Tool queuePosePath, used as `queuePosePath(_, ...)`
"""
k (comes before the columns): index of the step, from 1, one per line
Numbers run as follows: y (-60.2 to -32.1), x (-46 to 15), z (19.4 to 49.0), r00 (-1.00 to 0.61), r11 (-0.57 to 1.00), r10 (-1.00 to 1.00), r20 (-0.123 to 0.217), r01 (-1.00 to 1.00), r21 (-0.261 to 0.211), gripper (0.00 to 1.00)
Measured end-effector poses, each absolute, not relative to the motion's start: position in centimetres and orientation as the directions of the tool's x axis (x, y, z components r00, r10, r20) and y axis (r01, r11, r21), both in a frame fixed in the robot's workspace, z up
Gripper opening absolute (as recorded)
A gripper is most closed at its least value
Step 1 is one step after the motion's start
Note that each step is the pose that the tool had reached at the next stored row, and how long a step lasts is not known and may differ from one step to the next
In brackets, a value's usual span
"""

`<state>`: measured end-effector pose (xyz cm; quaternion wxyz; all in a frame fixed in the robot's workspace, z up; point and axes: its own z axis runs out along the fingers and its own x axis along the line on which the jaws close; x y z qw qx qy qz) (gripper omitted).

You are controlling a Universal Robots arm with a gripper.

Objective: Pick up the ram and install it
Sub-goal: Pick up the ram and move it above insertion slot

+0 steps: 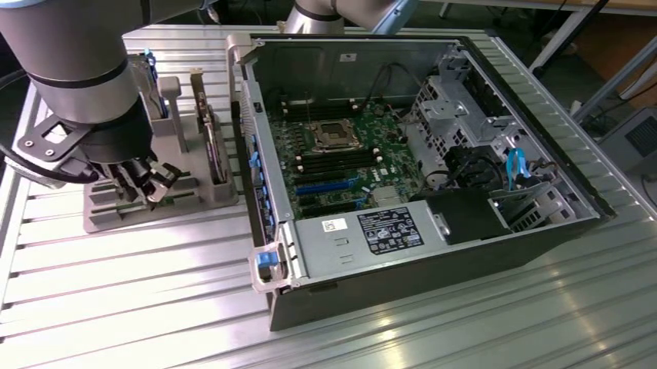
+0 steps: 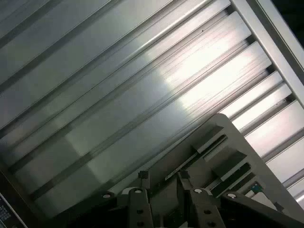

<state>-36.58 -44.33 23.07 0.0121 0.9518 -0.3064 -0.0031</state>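
Observation:
My gripper (image 1: 144, 184) hangs low over the near end of a grey parts holder (image 1: 195, 201) at the exterior view's left. In the wrist view its two fingertips (image 2: 142, 179) stand apart over the holder (image 2: 223, 128), so the gripper (image 2: 162, 178) is open and holds nothing. A thin strip (image 2: 197, 159) lies edge-on in a holder slot just beyond the fingertips; it looks like the ram, but I cannot tell for sure. The open computer case (image 1: 493, 238) lies to the right, with its green motherboard (image 1: 349, 181) and black memory slots (image 1: 326, 161) exposed.
A flat silver drive (image 1: 212, 142) stands upright in the holder's far slots, with a blue-edged part (image 1: 151, 69) behind the arm. Inside the case a power supply (image 1: 385, 231) fills the near end and a drive cage (image 1: 457, 104) the far right. Everything rests on a ribbed aluminium table (image 1: 123, 292).

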Motion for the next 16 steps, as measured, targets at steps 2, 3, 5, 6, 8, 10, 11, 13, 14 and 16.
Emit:
queuePosePath(2, -44.33, -36.58, 22.73, 0.781, -0.781, -0.624, 0.002, -0.624, 0.026, 0.36)
queuePosePath(3, -44.33, -36.58, 22.71, 0.774, -0.774, -0.633, 0.002, -0.633, 0.027, 0.36)
queuePosePath(5, -44.34, -36.58, 22.67, 0.761, -0.761, -0.649, 0.003, -0.648, 0.027, 0.36)
queuePosePath(6, -44.34, -36.58, 22.59, 0.745, -0.744, -0.667, 0.003, -0.667, 0.027, 0.36)
queuePosePath(8, -44.33, -36.58, 22.59, 0.738, -0.737, -0.675, 0.003, -0.675, 0.027, 0.36)
queuePosePath(10, -44.33, -36.58, 22.59, 0.737, -0.737, -0.676, 0.003, -0.676, 0.027, 0.36)
queuePosePath(11, -44.33, -36.58, 22.59, 0.735, -0.735, -0.678, 0.003, -0.678, 0.027, 0.36)
queuePosePath(13, -44.33, -36.57, 22.58, 0.708, -0.708, -0.706, 0.003, -0.706, 0.027, 0.36)
queuePosePath(14, -44.33, -36.58, 22.55, 0.685, -0.684, -0.729, 0.003, -0.729, 0.027, 0.36)
queuePosePath(16, -44.33, -36.58, 22.52, 0.644, -0.644, -0.765, 0.003, -0.764, 0.027, 0.36)
